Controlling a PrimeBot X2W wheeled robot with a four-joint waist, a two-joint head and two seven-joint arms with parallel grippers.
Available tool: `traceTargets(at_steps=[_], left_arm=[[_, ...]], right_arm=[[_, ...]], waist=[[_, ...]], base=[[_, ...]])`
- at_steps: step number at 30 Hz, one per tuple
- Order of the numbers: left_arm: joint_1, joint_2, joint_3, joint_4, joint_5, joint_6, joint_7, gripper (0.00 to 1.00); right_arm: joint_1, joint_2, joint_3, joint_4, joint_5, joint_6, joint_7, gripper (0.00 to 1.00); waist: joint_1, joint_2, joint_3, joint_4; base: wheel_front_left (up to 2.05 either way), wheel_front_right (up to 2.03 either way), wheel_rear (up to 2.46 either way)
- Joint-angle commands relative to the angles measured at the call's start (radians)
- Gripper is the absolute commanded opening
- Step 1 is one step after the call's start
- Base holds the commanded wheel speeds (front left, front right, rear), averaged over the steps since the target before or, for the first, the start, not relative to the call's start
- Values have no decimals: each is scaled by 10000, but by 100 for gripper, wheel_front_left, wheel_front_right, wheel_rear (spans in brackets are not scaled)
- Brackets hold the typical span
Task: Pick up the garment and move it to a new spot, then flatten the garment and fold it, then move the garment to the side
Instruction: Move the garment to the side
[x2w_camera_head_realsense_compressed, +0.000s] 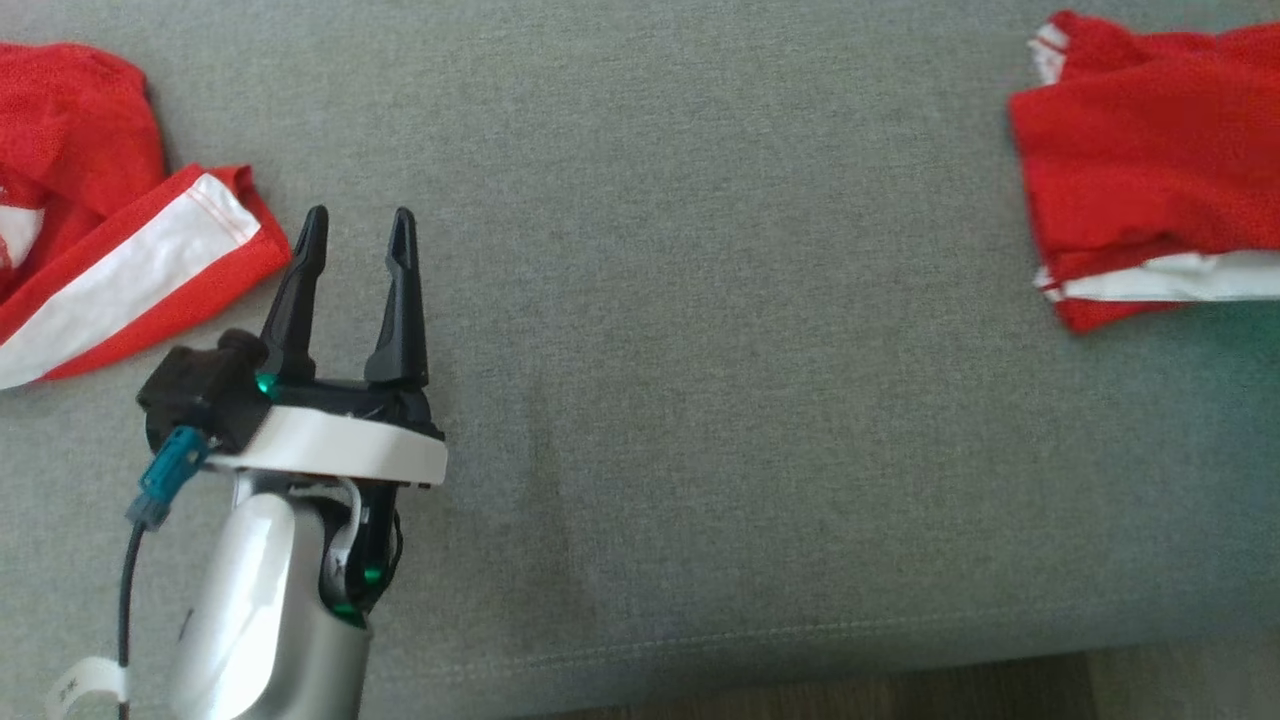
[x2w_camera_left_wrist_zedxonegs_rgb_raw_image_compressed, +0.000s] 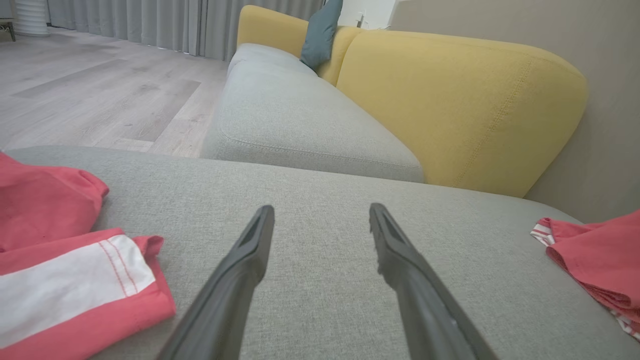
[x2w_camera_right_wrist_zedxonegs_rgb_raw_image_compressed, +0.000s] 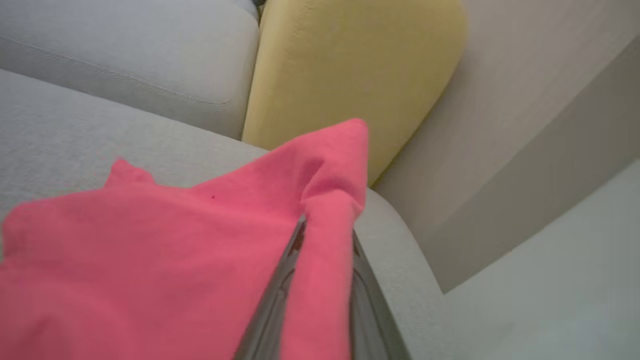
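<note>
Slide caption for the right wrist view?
Right gripper shut on a fold of the red garment over the grey sofa seat, yellow cushion behind.

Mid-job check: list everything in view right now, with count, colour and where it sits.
left garment: 1, red with a white band, crumpled at the near seat's left end
right garment: 1, red with white trim, folded at the near seat's right end
seat cushions: 2, grey, one under the garments, one beyond it
back cushions: 2, yellow, along the farther seat
pillow: 1, teal, leaning on the back cushions
floor: grey-brown wood, beside the sofa
curtains: grey, at the floor's far end
wall: beige, behind the back cushions
left gripper: 1, dark fingers, open over bare seat beside the left garment
right gripper: 1, dark fingers, shut on the right garment
</note>
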Motion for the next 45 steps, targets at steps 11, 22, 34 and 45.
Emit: traceTargets(at_steps=[11, 22, 34, 45], left_arm=[[-173, 137, 440, -281, -43, -48, -51, 100], [-99, 137, 435, -198, -15, -45, -51, 100], [50, 137, 268, -43, -204, 14, -51, 100], [606, 137, 234, -91, -386, 224, -51, 100]], right_arm=[[-87, -239, -270, -837, 265, 65, 312, 0], [53, 107, -465, -1297, 521, 65, 382, 100], [365, 909, -375, -2240, 592, 65, -175, 100], [1609, 2944, 401, -3364, 889, 65, -557, 100]], waist=[[0, 0, 33, 129], [0, 0, -76, 34], [0, 0, -646, 98], [0, 0, -1852, 168]], base=[[0, 0, 0], [0, 0, 0], [0, 0, 0], [0, 0, 0]])
